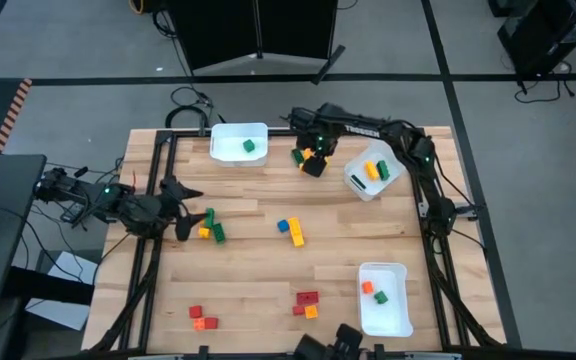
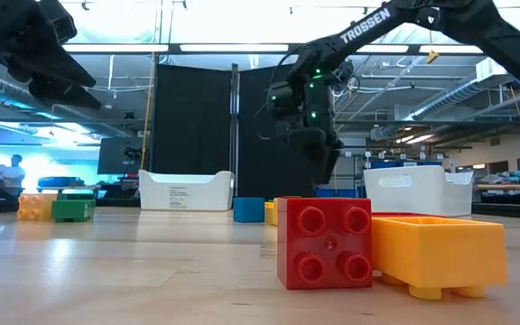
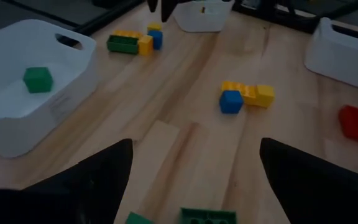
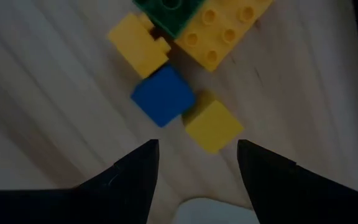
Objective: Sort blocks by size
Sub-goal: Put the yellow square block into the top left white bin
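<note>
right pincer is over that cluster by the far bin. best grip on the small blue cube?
Take the small blue cube from straight above, where the right pincer hovers open. A small yellow cube touches one corner and another yellow block sits close at the opposite one, so close the fingers on whichever pair of flat side faces is free. This is a judgement from the wrist view alone.

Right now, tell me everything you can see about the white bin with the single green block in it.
The white bin looks like smooth plastic, rectangular with rounded corners and a cut-out handle slot in one end wall. It sits upright on the wooden table's far edge, left of centre. Inside lies one small green block, nothing else. No gripper touches it.
</note>
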`<action>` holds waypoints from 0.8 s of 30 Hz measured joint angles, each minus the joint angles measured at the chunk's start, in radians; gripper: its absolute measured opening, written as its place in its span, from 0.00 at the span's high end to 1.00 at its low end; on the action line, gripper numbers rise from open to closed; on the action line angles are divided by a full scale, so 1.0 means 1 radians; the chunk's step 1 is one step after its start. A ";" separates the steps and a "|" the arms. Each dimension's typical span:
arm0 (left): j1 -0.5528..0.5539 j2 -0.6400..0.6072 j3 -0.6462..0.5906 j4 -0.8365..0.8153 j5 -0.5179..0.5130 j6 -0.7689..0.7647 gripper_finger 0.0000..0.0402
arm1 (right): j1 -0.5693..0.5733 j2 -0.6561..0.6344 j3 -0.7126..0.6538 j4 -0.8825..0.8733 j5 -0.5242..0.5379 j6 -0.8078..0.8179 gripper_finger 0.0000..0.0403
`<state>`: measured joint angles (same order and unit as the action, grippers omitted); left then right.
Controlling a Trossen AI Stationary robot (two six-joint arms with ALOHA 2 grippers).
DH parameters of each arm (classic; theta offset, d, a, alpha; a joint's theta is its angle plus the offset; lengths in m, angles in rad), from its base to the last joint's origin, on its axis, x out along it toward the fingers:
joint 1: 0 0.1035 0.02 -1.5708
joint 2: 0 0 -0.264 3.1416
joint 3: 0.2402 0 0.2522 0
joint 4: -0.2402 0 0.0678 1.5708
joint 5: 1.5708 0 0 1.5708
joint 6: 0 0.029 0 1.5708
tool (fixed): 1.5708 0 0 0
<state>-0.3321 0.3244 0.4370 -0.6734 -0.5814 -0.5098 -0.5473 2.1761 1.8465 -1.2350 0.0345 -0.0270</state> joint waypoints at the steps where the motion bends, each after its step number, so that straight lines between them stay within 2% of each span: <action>1: 0.000 0.000 0.000 0.000 -0.009 0.000 0.10 | -0.006 0.000 0.000 0.006 0.004 -0.015 0.43; 6: 0.000 0.000 0.000 -0.004 -0.072 -0.022 0.10 | -0.046 -0.001 0.000 0.010 0.018 -0.001 0.43; 11: 0.000 0.000 0.000 -0.007 -0.104 -0.023 0.10 | -0.092 -0.001 0.000 0.039 -0.081 0.241 0.43; 16: 0.000 0.000 0.000 -0.007 -0.118 -0.022 0.10 | -0.112 -0.001 -0.038 0.084 -0.132 0.426 0.43; 24: 0.000 0.001 0.000 -0.008 -0.120 -0.023 0.10 | -0.109 -0.003 -0.125 0.138 -0.087 0.496 0.43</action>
<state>-0.3319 0.3250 0.4370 -0.6815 -0.7017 -0.5323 -0.6567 2.1727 1.7218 -1.0965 -0.0525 0.4694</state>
